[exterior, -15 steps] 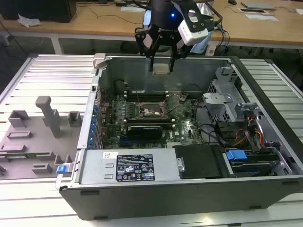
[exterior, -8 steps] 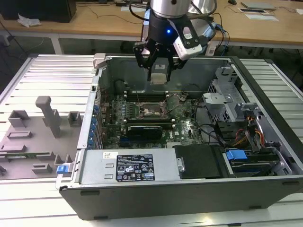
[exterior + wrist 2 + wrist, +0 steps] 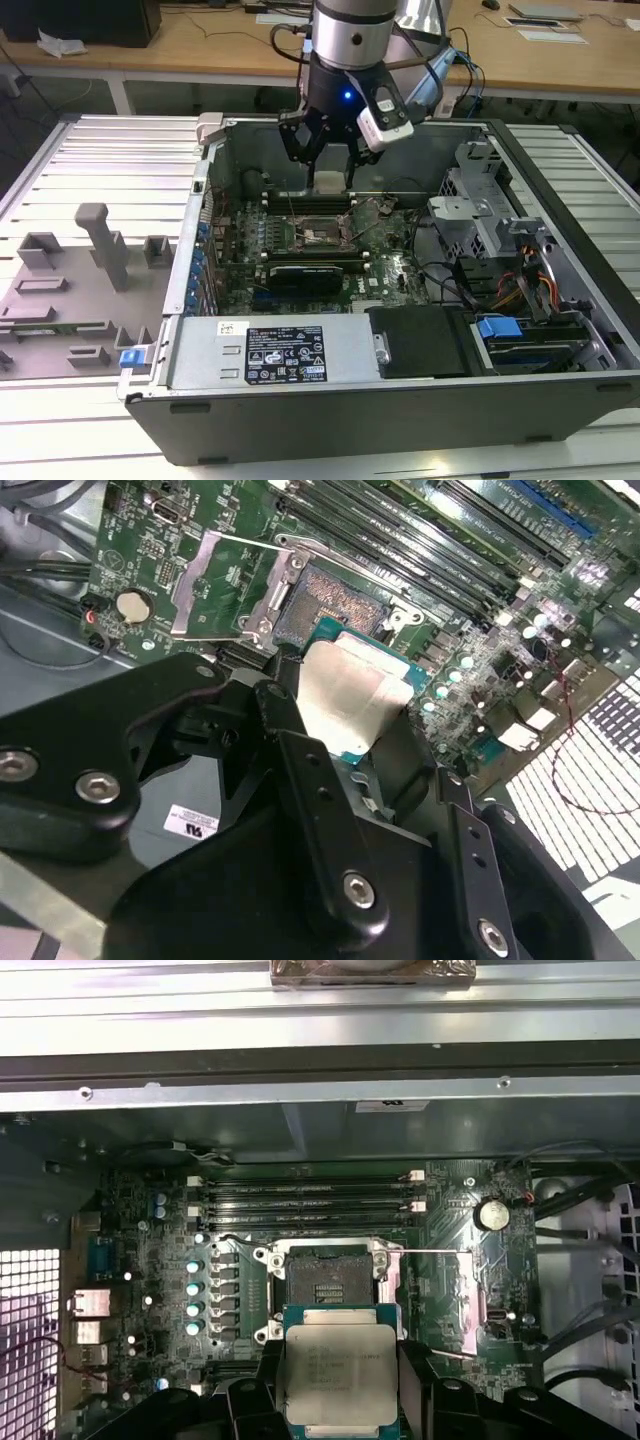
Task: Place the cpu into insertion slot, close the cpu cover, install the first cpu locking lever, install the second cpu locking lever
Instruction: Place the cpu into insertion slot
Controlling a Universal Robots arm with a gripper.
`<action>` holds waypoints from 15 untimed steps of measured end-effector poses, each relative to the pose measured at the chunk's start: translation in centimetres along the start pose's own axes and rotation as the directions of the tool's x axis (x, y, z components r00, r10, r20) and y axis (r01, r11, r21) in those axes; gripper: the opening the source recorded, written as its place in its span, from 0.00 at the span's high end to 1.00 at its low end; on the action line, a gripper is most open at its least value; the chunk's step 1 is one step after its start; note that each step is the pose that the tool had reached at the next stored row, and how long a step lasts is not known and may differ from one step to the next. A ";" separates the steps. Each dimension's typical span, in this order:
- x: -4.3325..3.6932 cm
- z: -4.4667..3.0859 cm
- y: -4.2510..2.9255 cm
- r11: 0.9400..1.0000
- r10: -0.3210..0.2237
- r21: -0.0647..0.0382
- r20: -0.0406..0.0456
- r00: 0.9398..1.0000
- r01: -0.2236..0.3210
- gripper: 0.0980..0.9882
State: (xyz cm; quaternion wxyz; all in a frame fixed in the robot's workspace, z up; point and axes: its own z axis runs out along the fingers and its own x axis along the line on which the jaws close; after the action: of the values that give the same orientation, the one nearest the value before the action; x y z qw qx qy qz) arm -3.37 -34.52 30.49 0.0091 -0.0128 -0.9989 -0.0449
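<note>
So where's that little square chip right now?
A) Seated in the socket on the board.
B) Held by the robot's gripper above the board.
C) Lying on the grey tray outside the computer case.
B: the cpu sits pinched in the gripper, and the insertion slot on the board has its dark centre bare.

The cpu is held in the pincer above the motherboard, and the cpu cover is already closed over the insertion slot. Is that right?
No. The cpu is held in the pincer above the motherboard, but the cpu cover is open, swung aside from the insertion slot, whose dark centre lies bare. The second wrist view shows this.
</note>
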 end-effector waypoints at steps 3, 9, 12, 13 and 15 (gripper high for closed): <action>0.00 0.46 -0.03 1.000 0.009 0.000 0.001 1.000 -0.009 0.51; 0.00 0.72 -0.05 0.990 0.139 -0.003 0.012 0.990 -0.138 0.51; 0.00 0.75 -0.05 0.972 0.236 -0.007 0.021 0.972 -0.236 0.51; 0.00 0.75 -0.05 0.967 0.254 -0.008 0.022 0.967 -0.254 0.51; 0.00 0.75 -0.05 0.958 0.287 -0.009 0.025 0.957 -0.287 0.51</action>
State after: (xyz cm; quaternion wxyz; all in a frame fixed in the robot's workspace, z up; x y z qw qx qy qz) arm -3.38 -34.51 29.73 0.0024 -0.1583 -0.9863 -0.0458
